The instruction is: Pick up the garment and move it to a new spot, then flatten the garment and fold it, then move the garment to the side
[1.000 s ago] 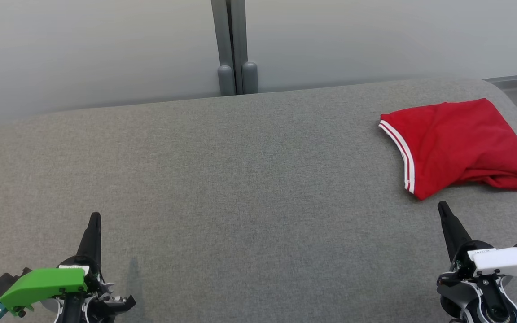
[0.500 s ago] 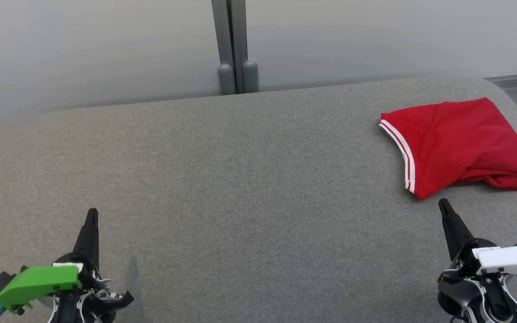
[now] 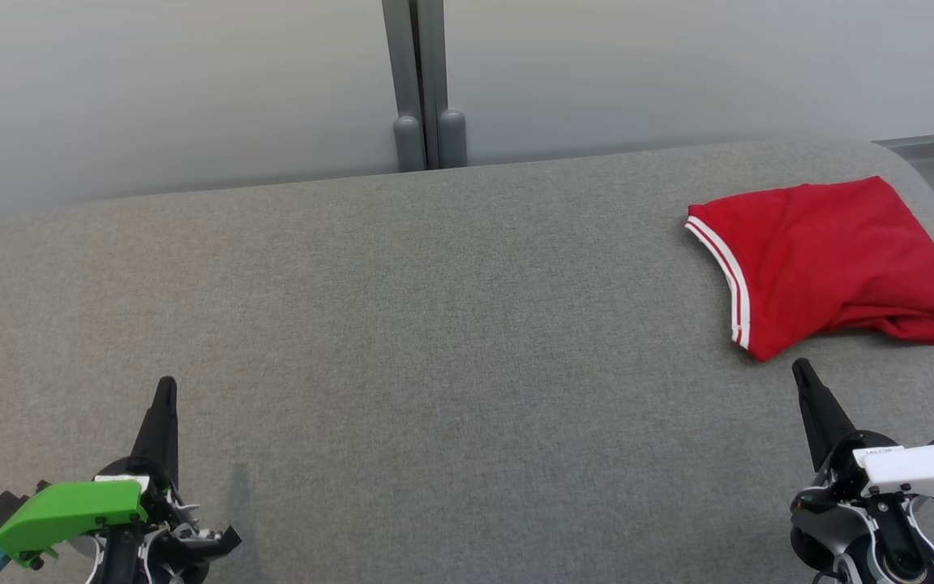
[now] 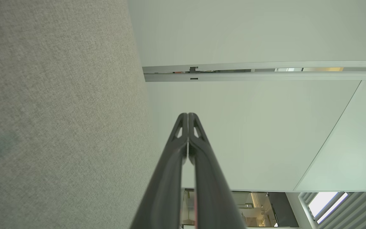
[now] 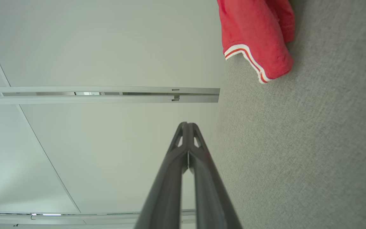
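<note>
A folded red garment (image 3: 828, 264) with a white-striped hem lies at the far right of the grey padded surface (image 3: 434, 324). The right wrist view catches the same garment (image 5: 256, 38) at its top edge. My right gripper (image 3: 799, 371) is shut and empty, its tip a short way in front of the garment's near corner without touching it. In the right wrist view that gripper (image 5: 187, 124) shows its fingers pressed together. My left gripper (image 3: 165, 384) is shut and empty at the lower left, far from the garment. Its closed tips (image 4: 188, 115) point along the surface toward the wall.
Pale wall panels with a grey vertical post (image 3: 422, 81) stand behind the surface's far edge. The surface's right edge curves down just beyond the garment, near a grey ledge (image 3: 933, 150).
Over the last second the left gripper drew slightly toward the upper left and the right gripper shifted a touch; since half a second ago nothing has moved.
</note>
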Controlling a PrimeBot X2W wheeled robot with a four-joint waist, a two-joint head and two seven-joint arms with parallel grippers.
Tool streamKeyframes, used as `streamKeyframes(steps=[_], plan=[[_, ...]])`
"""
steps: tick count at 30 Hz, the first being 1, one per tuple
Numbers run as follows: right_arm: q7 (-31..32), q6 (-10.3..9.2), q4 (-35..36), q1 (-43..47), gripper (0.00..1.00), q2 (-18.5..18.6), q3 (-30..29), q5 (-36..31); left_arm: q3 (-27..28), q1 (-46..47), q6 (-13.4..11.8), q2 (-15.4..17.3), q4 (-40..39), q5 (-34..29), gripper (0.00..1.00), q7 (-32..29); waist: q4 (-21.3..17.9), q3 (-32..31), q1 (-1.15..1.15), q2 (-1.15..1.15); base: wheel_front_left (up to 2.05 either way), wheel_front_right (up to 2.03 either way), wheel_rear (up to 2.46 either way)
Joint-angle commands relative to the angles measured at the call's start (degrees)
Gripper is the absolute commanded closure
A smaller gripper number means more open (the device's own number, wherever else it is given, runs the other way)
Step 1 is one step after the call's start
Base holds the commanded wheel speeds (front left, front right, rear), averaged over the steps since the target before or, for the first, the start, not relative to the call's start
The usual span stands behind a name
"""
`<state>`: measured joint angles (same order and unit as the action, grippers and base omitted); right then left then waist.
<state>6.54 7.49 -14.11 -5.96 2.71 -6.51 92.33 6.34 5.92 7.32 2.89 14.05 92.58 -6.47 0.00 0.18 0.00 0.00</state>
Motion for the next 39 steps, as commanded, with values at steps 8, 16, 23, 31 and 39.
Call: streamKeyframes(steps=[8, 16, 23, 31, 39], plan=[[0.19, 0.0, 0.26, -0.49, 1.0, 0.32, -0.13, 0.18, 0.23, 0.64, 0.34, 0.25, -0.05, -0.08, 1.0, -0.1, 0.0, 0.0, 0.0, 0.0, 0.0, 0.0, 0.0], [0.19, 0.0, 0.26, -0.49, 1.0, 0.32, -0.13, 0.18, 0.25, 0.64, 0.34, 0.22, -0.05, -0.11, 1.0, -0.12, 0.0, 0.0, 0.0, 0.0, 0.0, 0.0, 0.0], [0.19, 0.0, 0.26, -0.49, 1.0, 0.32, -0.12, 0.18, 0.26, 0.65, 0.34, 0.2, -0.05, -0.14, 1.0, -0.15, 0.0, 0.0, 0.0, 0.0, 0.0, 0.0, 0.0], [0.18, 0.0, 0.26, -0.49, 1.0, 0.32, -0.12, 0.18, 0.28, 0.65, 0.34, 0.18, -0.05, -0.17, 1.0, -0.18, 0.0, 0.0, 0.0, 0.0, 0.0, 0.0, 0.0], [0.18, 0.0, 0.26, -0.49, 1.0, 0.32, -0.12, 0.18, 0.3, 0.65, 0.34, 0.16, -0.05, -0.19, 1.0, -0.2, 0.0, 0.0, 0.0, 0.0, 0.0, 0.0, 0.0]])
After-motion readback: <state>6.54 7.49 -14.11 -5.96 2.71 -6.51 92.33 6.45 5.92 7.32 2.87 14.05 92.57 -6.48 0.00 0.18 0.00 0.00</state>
